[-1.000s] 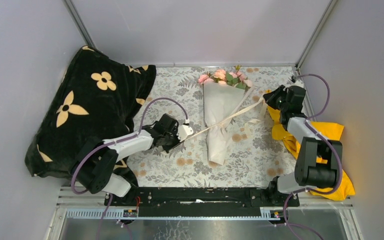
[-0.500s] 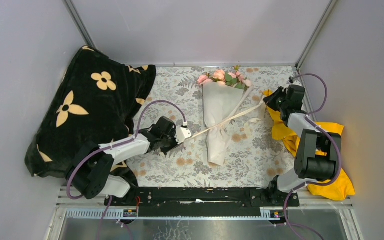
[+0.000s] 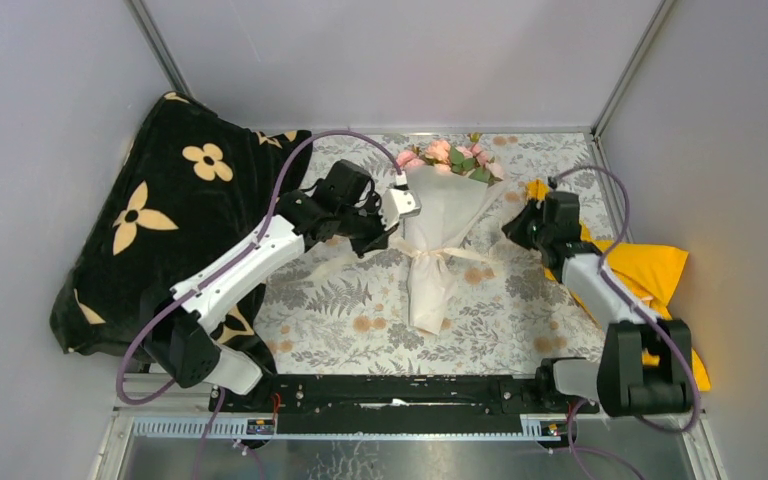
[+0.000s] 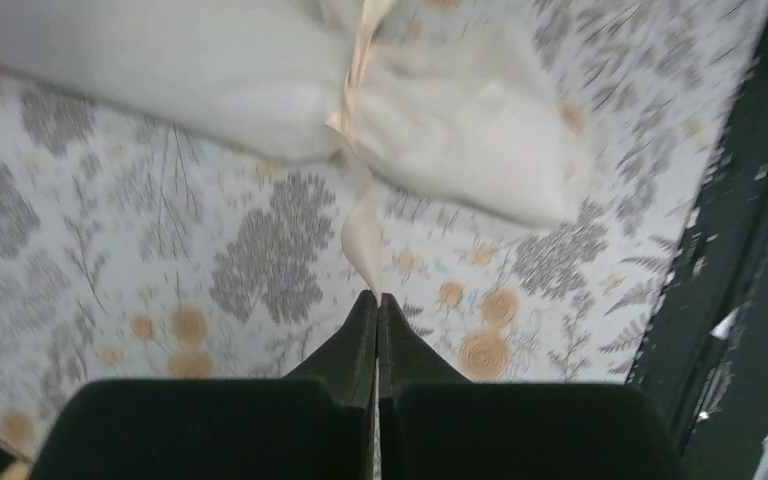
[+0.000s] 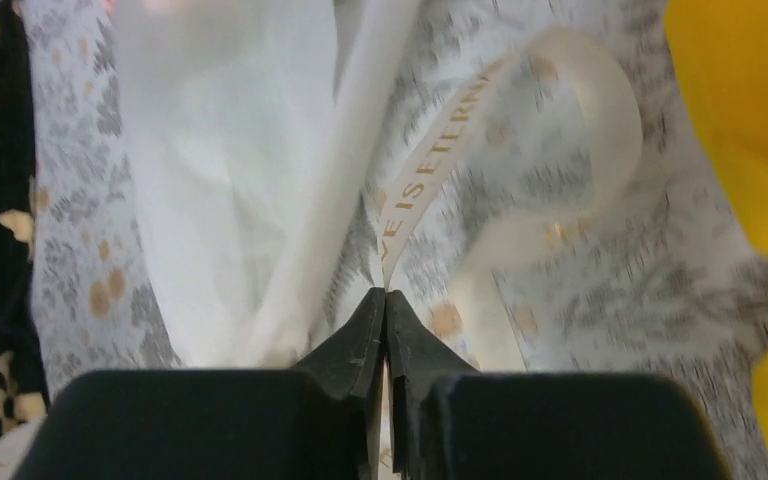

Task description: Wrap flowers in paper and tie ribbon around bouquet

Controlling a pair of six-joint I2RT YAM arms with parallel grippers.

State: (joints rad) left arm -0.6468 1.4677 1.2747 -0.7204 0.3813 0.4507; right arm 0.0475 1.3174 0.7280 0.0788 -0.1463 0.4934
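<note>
The bouquet lies in the middle of the table with the pink flowers [image 3: 448, 153] at its far end, wrapped in a white paper cone [image 3: 428, 215]. The cream ribbon [image 3: 438, 255] is cinched across the cone's narrow waist. My left gripper [image 3: 378, 238] is just left of the cone, shut on one ribbon end [image 4: 363, 230] at its fingertips [image 4: 377, 296]. My right gripper [image 3: 512, 228] is right of the cone, shut on the other, lettered ribbon end [image 5: 438, 160] at its tip [image 5: 386, 293]. The paper [image 5: 210, 150] fills the left of the right wrist view.
A black blanket [image 3: 160, 215] with beige flower prints is heaped at the left. A yellow cloth [image 3: 655, 268] lies under the right arm. The grey floral tablecloth [image 3: 360, 305] covers the table. A black rail [image 3: 400, 390] runs along the near edge, and grey walls close in all round.
The left arm swung from the near left up to the cone's left side. The right gripper came inward. The ribbon, earlier stretched diagonally over the cone, now wraps its waist.
</note>
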